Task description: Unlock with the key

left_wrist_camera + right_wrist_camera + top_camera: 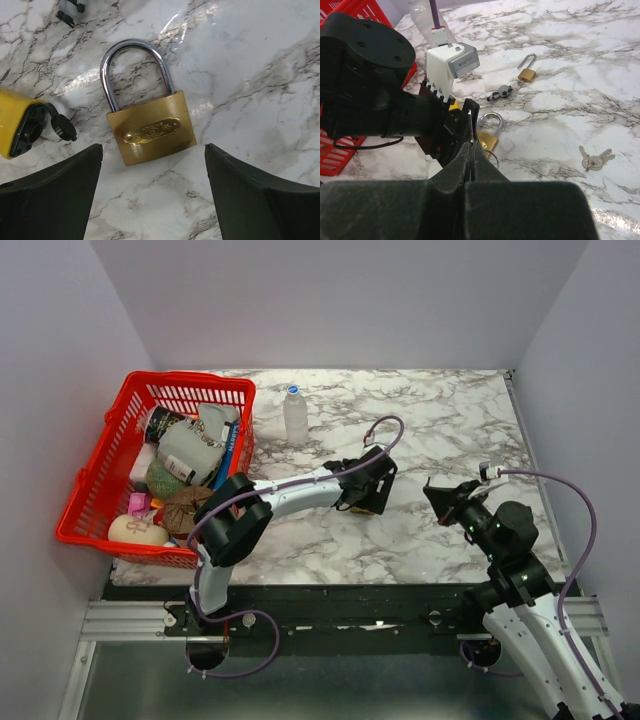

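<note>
Your left fingers [50,195] stand released astride the rectangular brass padlock [152,127], which lies flat at the middle of the glossy marble counter [250,75]. Your right fingers [485,185] clench a thin metal key [470,127].

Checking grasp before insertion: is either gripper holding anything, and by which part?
Left gripper open above the padlock, holding nothing. Right gripper shut on what looks like a key, edge-on, tip poking out; held part hidden.
</note>
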Robot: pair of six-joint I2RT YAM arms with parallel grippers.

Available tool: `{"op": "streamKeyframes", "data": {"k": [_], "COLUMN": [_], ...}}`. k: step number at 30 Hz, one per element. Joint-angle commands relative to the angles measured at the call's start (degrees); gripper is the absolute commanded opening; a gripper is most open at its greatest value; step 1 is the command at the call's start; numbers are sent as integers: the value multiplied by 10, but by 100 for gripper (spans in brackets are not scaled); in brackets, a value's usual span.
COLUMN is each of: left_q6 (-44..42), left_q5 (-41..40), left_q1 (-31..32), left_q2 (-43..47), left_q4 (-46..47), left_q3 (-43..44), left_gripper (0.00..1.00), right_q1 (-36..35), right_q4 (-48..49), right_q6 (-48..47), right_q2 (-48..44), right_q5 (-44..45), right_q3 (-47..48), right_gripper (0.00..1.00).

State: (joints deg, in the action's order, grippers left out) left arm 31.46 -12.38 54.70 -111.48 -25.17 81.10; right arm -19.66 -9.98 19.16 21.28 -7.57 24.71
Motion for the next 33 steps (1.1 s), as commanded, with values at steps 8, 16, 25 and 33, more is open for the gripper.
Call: {"op": "streamKeyframes", "data": {"k": [8, 16, 25, 33], "left_q6": [-16, -11, -12, 44], "left_q5": [20, -18, -33, 33], "left_q1": [-9, -9, -7, -22], "left_q2": [-70, -99, -124, -88], "left_q4": [-30, -69, -82, 4], "left_q3": [62, 79, 78, -8], "left_gripper": [88, 87, 69, 28], "right_q1": [2, 2, 2, 1], "right_q4": [-8, -5, 2, 82], "right_q6": [-8, -6, -3, 53], "right_q2": [-4, -2, 6, 60], "right_q5": [0, 0, -27, -118], "right_q3": [-12, -18, -28, -104], "right_gripper": [1, 1, 1, 1]}}
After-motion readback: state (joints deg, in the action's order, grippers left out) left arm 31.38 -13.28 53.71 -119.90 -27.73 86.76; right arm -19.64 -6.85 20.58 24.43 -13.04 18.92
